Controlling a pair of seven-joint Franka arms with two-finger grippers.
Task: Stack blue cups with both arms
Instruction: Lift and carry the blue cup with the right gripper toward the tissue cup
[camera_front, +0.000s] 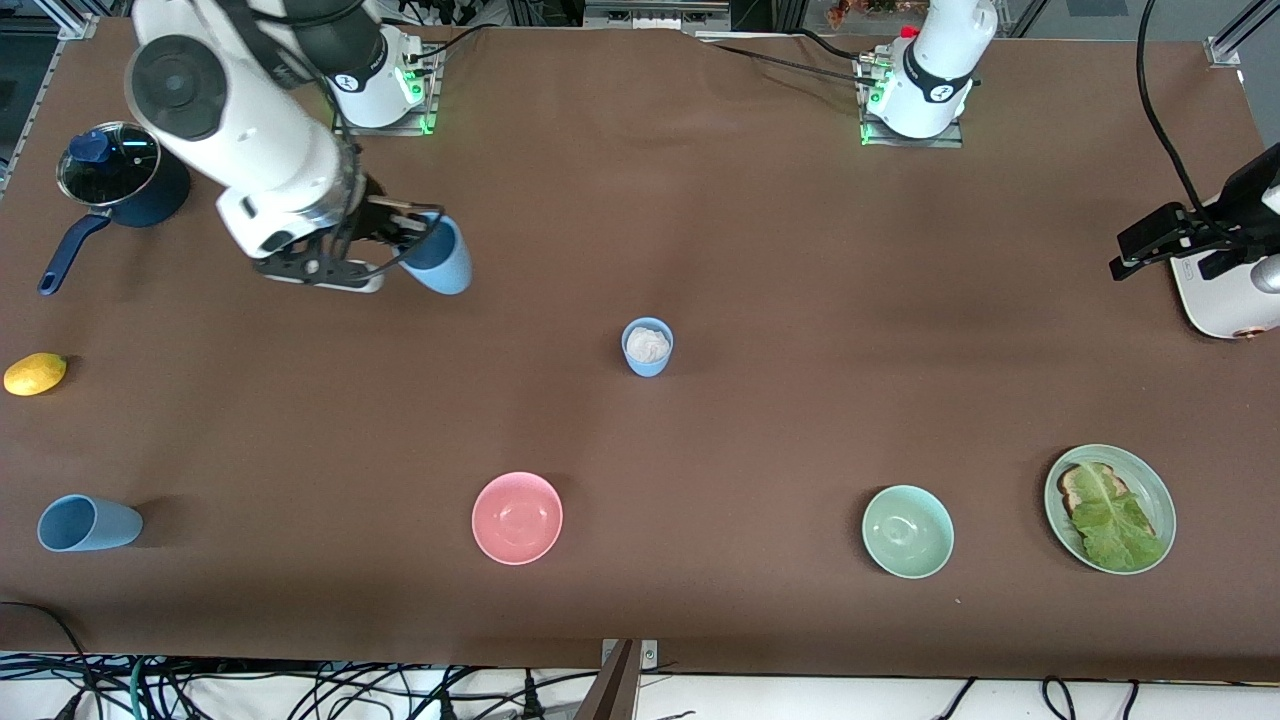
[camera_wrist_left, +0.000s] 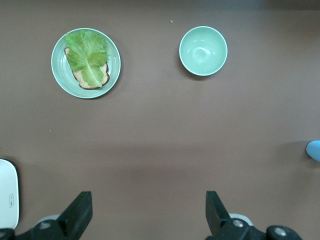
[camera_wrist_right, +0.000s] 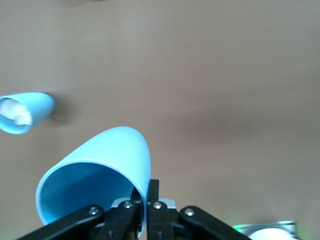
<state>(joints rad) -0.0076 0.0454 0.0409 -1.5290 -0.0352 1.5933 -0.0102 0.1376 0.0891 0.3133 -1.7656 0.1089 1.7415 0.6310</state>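
Observation:
My right gripper (camera_front: 408, 240) (camera_wrist_right: 145, 192) is shut on the rim of a light-blue cup (camera_front: 440, 258) (camera_wrist_right: 95, 175), one finger inside and one outside. It holds the cup tilted, in the air over the right arm's end of the table. A second blue cup (camera_front: 647, 346) (camera_wrist_right: 22, 112) stands upright mid-table with something white inside; its edge (camera_wrist_left: 315, 150) shows in the left wrist view. A third blue cup (camera_front: 88, 523) stands upright near the front edge. My left gripper (camera_front: 1150, 243) (camera_wrist_left: 149, 200) waits open and empty, high over the left arm's end.
A dark blue pot with a glass lid (camera_front: 120, 175) and a lemon (camera_front: 35, 373) sit at the right arm's end. Near the front edge are a pink bowl (camera_front: 517, 517), a green bowl (camera_front: 907, 531) (camera_wrist_left: 203, 50) and a green plate (camera_front: 1165, 500) (camera_wrist_left: 56, 60) with toast and lettuce.

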